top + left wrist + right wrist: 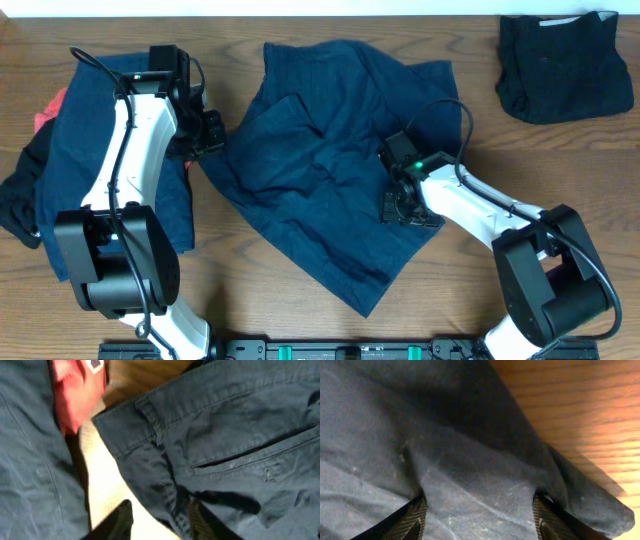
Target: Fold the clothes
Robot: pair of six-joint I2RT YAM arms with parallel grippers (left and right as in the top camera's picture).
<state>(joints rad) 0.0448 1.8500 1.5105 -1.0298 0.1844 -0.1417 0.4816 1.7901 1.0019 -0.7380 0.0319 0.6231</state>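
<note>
Garment in hand: the navy shorts (320, 150) lie rumpled and opened out at the middle of the desk (250, 290), not yet folded.
Long axis: as far as the creases allow, the longer run goes from 12 o'clock down to a tip at 6 o'clock, with a corner jutting out at 9 o'clock.
Left fingers (210, 135): released and standing apart at that 9 o'clock corner. In the wrist view the gap between them shows a bare pale surface, and the cloth edge just laps one finger. The waistband (145, 415) and a slit pocket (250, 455) lie just ahead, toward 12 and 2 o'clock.
Right fingers (403, 207): spread wide and pressed onto the cloth at 4 o'clock from the shorts' middle. They straddle a raised ridge of fabric and look not yet clenched on it.
Key relation: the shorts lie between the two arms. The left arm has an edge to pinch, while the right sits at the edge of the cloth, on the 4 o'clock hem.
Likely next need: a grip on each side, so one half can be drawn across the long axis.
Other clothes: a heap (75, 150) at 9 o'clock, under the left arm, with a red-orange piece (48, 110) peeking out. A black garment (565, 65) sits well apart at 2 o'clock.
</note>
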